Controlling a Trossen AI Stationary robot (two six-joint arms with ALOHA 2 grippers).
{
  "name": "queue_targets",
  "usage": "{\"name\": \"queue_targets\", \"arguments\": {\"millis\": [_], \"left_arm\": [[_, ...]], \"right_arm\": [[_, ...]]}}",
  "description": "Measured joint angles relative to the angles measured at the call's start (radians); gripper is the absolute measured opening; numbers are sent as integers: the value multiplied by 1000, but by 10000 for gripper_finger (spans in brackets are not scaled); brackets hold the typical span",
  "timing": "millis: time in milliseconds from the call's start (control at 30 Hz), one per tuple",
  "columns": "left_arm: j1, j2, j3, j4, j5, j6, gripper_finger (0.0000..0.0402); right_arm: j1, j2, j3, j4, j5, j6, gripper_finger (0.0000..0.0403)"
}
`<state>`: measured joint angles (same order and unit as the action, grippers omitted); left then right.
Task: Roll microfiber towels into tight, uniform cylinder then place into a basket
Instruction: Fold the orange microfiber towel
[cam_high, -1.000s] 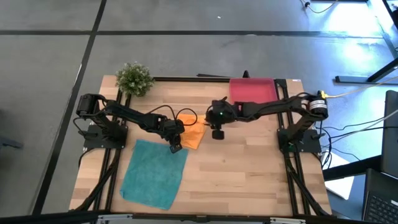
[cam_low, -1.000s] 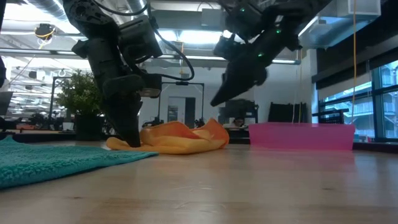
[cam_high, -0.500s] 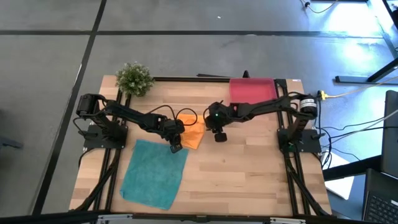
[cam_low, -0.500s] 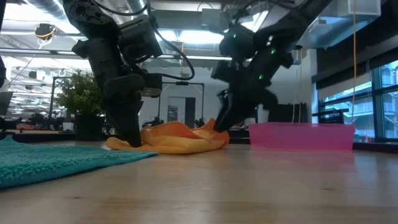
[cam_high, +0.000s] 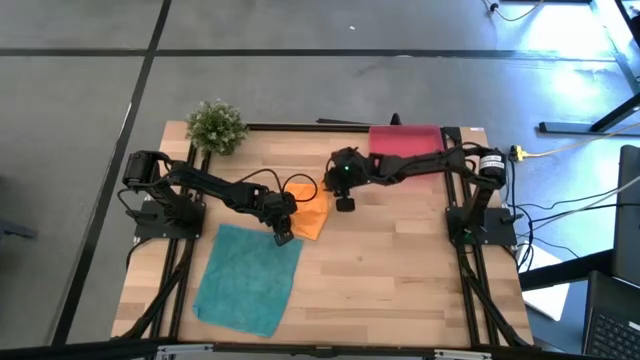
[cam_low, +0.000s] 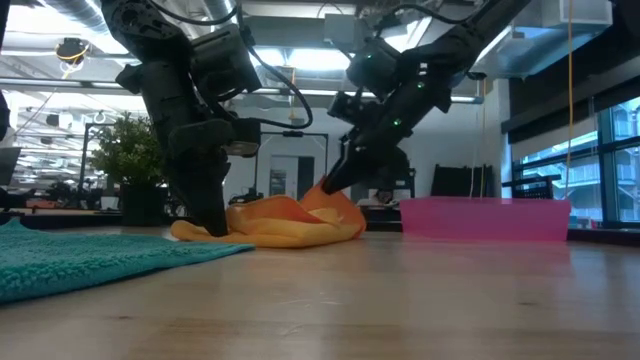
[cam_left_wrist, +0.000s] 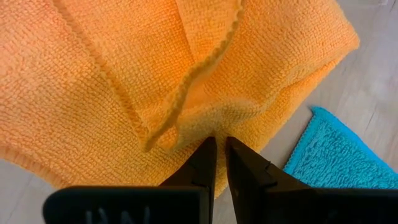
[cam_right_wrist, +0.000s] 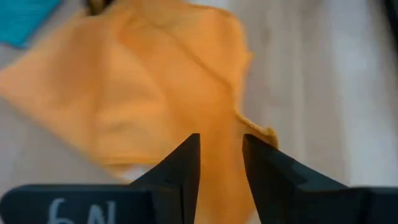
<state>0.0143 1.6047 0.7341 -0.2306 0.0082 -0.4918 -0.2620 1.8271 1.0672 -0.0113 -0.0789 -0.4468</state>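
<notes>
The orange towel (cam_high: 309, 212) lies crumpled on the table at mid-centre, with raised folds in the low view (cam_low: 285, 222). My left gripper (cam_high: 283, 236) is shut on its near-left part. My right gripper (cam_high: 345, 203) is open at the towel's right edge, its fingers astride a raised fold (cam_right_wrist: 219, 124). The teal towel (cam_high: 247, 279) lies flat at the near left. The pinkish-red basket (cam_high: 405, 143) stands at the far right. My left gripper pinches a raised fold of the orange towel (cam_left_wrist: 205, 121) between its two fingers, near the towel's near-left edge. The fingers point down from above (cam_low: 212, 222). The towel rests on the table, slack and bunched around the hold. My right gripper: I cannot tell whether it touches the towel.
A small green plant (cam_high: 215, 125) stands at the far left corner. Bare wood (cam_high: 400, 270) lies across the near right of the table, between the teal towel and the right arm's base.
My right gripper has come down from above the table, then moved toward the table's left and far edges, onto the orange towel's right edge. My left gripper and both towels have stayed where they were.
</notes>
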Motion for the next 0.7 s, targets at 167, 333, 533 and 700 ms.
{"name": "queue_targets", "arguments": {"millis": [167,333,533,700], "left_arm": [[0,0,0,0,0,0,27],[0,-3,1,0,11,-32,27],[0,-3,46,-83,40,-75,27],[12,-3,153,-304,32,-19,27]], "right_arm": [[-19,-3,0,-3,157,-1,122],[-3,-49,0,-18,188,17,122],[20,-125,0,-60,81,172,122],[25,-115,0,-70,-131,304,122]]}}
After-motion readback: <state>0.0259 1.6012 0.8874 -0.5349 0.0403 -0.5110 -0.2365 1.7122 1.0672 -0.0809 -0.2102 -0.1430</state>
